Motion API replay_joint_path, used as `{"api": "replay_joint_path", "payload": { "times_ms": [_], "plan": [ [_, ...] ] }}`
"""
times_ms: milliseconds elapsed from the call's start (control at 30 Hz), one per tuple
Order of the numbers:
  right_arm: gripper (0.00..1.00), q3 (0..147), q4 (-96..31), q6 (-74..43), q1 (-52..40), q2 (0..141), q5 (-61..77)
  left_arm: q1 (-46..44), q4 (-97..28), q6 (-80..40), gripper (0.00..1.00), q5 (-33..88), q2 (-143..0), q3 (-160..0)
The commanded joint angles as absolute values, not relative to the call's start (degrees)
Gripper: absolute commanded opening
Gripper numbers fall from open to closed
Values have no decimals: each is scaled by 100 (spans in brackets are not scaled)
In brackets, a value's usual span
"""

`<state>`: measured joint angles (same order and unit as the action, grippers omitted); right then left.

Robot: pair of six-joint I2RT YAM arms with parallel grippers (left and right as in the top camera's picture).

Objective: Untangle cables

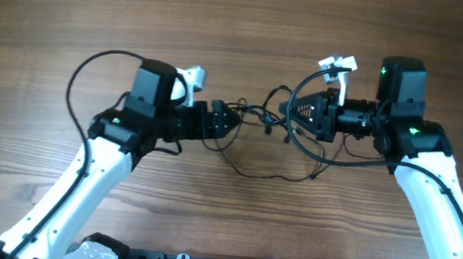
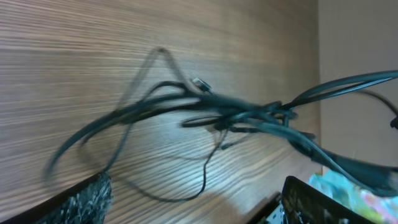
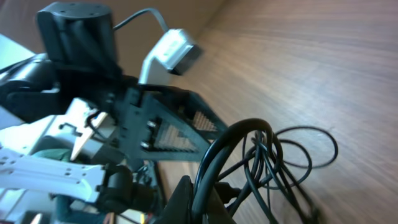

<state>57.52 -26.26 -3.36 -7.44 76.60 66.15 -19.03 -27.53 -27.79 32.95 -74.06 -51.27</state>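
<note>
- Between the two grippers, over the middle of the brown wood-grain table (image 1: 55, 7), hangs the knot of thin black cords with small plugs, the cables (image 1: 258, 119). Its long axis runs left to right, straight from one gripper to the other.
- A slack single strand (image 1: 270, 173) droops from the knot toward the robot's base and lies on the wood.
- The right gripper (image 1: 289, 111) points left into the knot. In its wrist view the dark fingers (image 3: 185, 200) sit together at the bottom edge with thick loops rising out of them, so I judge it clamped on the cables.
- The left gripper (image 1: 224, 122) points right, its tip at the knot's left end. In its wrist view the meshed fingers (image 2: 84, 200) stand far apart, holding nothing; the blurred bundle crosses just ahead of them.
- Both are close, but the left is the free one. The likely next move is to close it on a strand straight ahead and draw away leftward along that axis.
</note>
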Motion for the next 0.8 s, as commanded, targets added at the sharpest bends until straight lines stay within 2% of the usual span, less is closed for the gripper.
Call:
{"api": "replay_joint_path", "payload": {
  "times_ms": [0, 167, 233, 300, 400, 433, 467, 500, 533, 600, 767],
  "plan": [
    [4, 5752, -2482, -620, -829, 7627, 7240, -2112, -2300, -3424, 89, 3535, -7878, -5133],
    [4, 5752, -2283, -814, -832, 7627, 8016, -2110, -1339, -4805, 88, 4150, -8512, -5133],
    [4, 5752, -2191, -819, -829, 7627, 8241, -2112, -1166, -4803, 81, 4156, -8554, -5133],
    [4, 5752, -2082, -967, -829, 7627, 8108, -2112, -1107, -4803, 67, 4158, -8554, -5133],
    [4, 5752, -1984, -1066, -829, 7627, 8086, -2112, -1111, -4805, 63, 4611, -8554, -5133],
    [4, 5752, -1988, -1090, -829, 7627, 7926, -2117, -1111, -4831, 64, 5046, -8554, -5133],
    [4, 5752, -1997, -1291, -829, 7627, 7629, -2117, -1111, -4915, 70, 5365, -8554, -5133],
    [4, 5752, -1990, -1557, -829, 7627, 7297, -2115, -1111, -5190, 80, 5621, -8554, -5133],
    [4, 5752, -1973, -1557, -829, 7627, 7288, -2115, -1111, -5472, 84, 5723, -8554, -5133],
    [4, 5752, -2021, -1566, -832, 7627, 7352, -2110, -1081, -6106, 100, 5706, -8554, -5133],
    [4, 5752, -1994, -1562, -832, 7627, 7662, -2110, -386, -7422, 100, 5194, -8554, -5133]
  ]
}}
